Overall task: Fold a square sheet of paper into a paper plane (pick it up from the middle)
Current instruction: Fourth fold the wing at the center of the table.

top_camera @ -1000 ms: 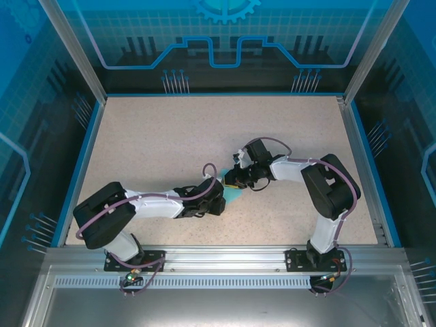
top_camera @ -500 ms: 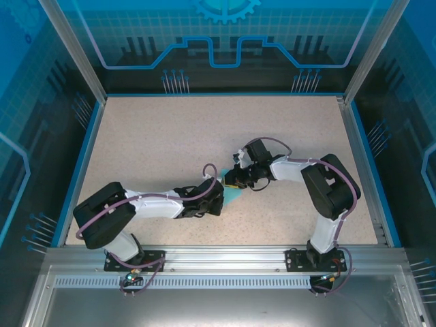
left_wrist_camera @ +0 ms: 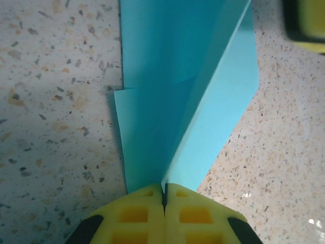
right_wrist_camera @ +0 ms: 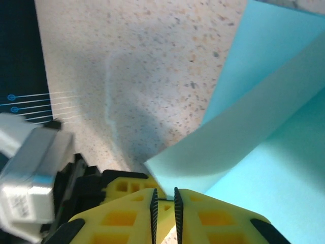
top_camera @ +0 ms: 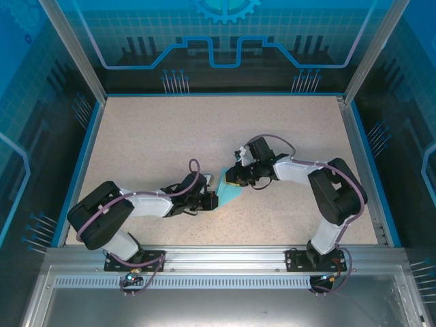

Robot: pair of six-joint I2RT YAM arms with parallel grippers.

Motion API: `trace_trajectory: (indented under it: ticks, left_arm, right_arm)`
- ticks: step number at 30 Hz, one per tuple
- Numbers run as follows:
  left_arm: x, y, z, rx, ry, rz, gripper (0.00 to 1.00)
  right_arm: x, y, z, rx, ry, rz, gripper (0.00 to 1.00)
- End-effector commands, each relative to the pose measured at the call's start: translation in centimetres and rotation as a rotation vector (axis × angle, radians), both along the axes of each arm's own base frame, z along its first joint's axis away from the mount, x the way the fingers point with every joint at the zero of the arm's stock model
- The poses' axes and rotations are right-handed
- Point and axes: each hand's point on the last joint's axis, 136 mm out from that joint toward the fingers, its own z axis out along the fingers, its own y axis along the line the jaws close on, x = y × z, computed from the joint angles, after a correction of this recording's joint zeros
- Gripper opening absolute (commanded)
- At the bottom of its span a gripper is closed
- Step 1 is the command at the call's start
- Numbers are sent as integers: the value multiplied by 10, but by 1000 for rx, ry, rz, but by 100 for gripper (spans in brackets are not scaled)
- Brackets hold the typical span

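Note:
The square sheet of paper (top_camera: pixel 230 193) is a folded turquoise shape at the table's middle, with an upright centre crease and layered flaps (left_wrist_camera: pixel 177 76). My left gripper (top_camera: pixel 212 199) is at its near-left end. Its yellow fingers are shut on the crease's end (left_wrist_camera: pixel 164 190). From the right, my right gripper (top_camera: pixel 231 182) meets the paper's far end. In the right wrist view its jaws (right_wrist_camera: pixel 165 198) stand almost together, with the corner of a raised flap (right_wrist_camera: pixel 228 147) just beyond the fingertips. A yellow fingertip (left_wrist_camera: pixel 304 25) of that gripper shows in the left wrist view.
The speckled beige table (top_camera: pixel 150 136) is bounded by blue rails (top_camera: pixel 80 163) and metal posts, with transparent blue panels behind. Both arms reach in low from the near edge and meet at the centre.
My left gripper has shut on the paper's crease and drawn back a little to the left. More of the paper now shows between the two grippers. The right gripper has hardly moved.

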Motion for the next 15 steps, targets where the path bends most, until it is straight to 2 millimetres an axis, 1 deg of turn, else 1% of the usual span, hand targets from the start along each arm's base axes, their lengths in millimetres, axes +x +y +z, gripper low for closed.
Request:
trace_trajectory:
  ticks: [1,3,5,12,15]
  left_arm:
    - [-5,-8,2,-85,62,-16,1]
    - [-4,-10,1,-93,82,-14,1]
    - [-3,-8,-3,-93,108,0,1]
    - [-2,-12,-2,-113,137,-13,1]
    - [-1,-11,-2,-120,145,-11,1]
  right_arm:
    - [-5,-3,9,19,-20,16,20]
    - [-8,3,11,34,-17,38,20]
    - [-9,7,9,30,-14,46,19]
    - [0,22,0,77,21,40,19]
    - [5,22,-9,50,34,23,18]
